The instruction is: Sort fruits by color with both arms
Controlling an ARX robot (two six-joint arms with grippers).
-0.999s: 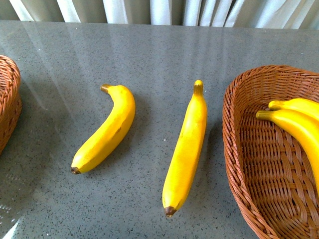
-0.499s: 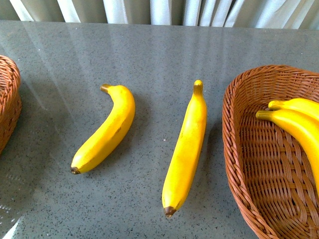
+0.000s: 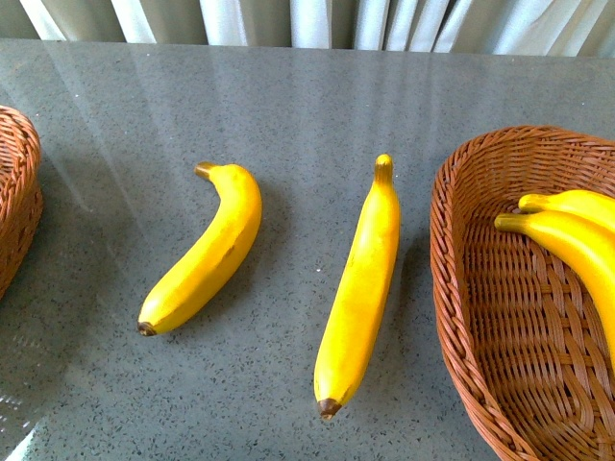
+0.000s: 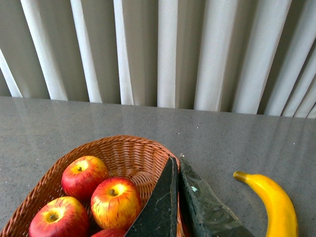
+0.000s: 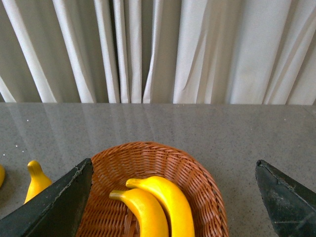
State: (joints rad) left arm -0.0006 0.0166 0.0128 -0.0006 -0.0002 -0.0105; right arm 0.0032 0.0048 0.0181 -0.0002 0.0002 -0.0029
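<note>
Hanging closed and empty, the left gripper (image 4: pixel 177 159) is seen over the basket rim (image 4: pixel 133 146), apples (image 4: pixel 114 201) just beside it; the right gripper (image 5: pixel 174 162) is held wide open above two basketed bananas (image 5: pixel 168 202). Two loose bananas (image 3: pixel 360 288) are seen on the bench (image 3: pixel 288 96) between the grippers.

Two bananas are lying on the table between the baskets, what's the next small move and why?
Probably swing the right gripper, whose jaws stand wide open by the banana basket, toward the straight banana. That banana lies on the table right beside this basket, which already holds bananas, so it looks like the shortest pick.
</note>
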